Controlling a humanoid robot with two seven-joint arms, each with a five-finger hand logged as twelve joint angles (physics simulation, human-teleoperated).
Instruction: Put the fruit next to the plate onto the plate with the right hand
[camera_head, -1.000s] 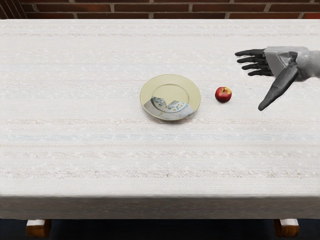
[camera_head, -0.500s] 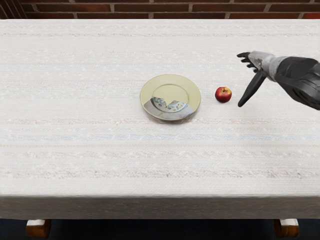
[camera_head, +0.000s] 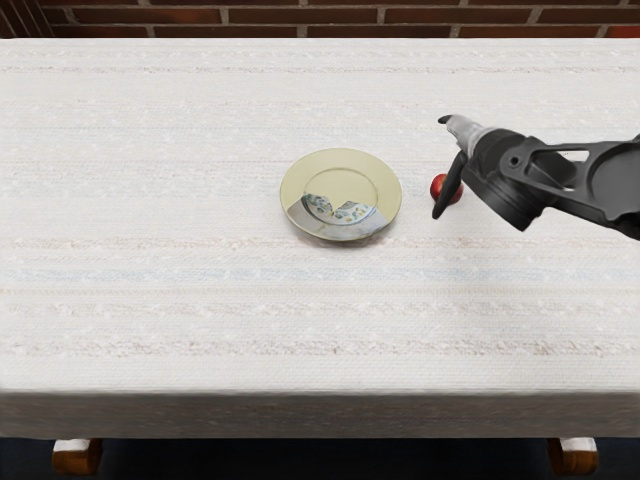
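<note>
A red apple (camera_head: 438, 184) lies on the table just right of a round, shiny yellowish plate (camera_head: 300, 172). My right hand (camera_head: 448, 165) reaches in from the right edge and hovers over the apple. Its dark thumb (camera_head: 450, 188) hangs straight down across the front of the fruit, hiding part of it. Another fingertip points left above the apple. The hand looks open and is not closed on the fruit. The wrist and forearm (camera_head: 560, 185) cover the rest of the fingers. The plate holds nothing. The left arm is out of view.
A white cloth covers the long table (camera_head: 200, 300), whose front edge runs near the bottom of the picture. A brick wall (camera_head: 300, 15) stands behind the far edge.
The right hand has moved left and down from beside the apple to directly over it, turning so the wrist faces the camera. The apple and plate have not moved.
</note>
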